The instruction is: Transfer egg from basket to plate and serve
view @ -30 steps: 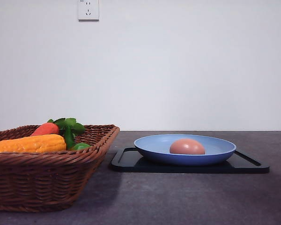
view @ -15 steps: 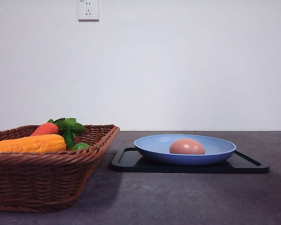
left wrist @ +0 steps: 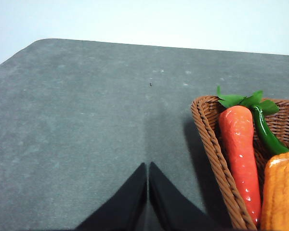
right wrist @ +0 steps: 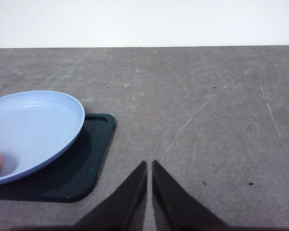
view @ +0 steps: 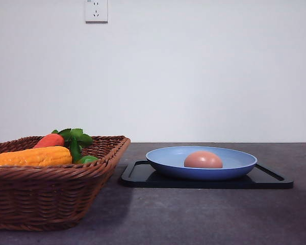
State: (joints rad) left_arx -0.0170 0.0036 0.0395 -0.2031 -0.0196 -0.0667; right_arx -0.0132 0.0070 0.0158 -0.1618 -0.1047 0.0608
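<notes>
Basket (view: 51,178) at left holds a yellow vegetable (view: 33,156) and a carrot (view: 49,140), no egg in it. Left gripper (left wrist: 148,192) sits over bare table (left wrist: 77,120) just beside the basket, jaws clenched together on nothing. Egg (view: 203,160) lies in the plate (view: 234,166), which rests on a black tray (view: 143,176). Against half a second ago the egg has shifted a hair leftward, likely settling; transfer looks done, serving may remain. Right gripper (right wrist: 149,187) is pinched closed, empty, beside the tray.
</notes>
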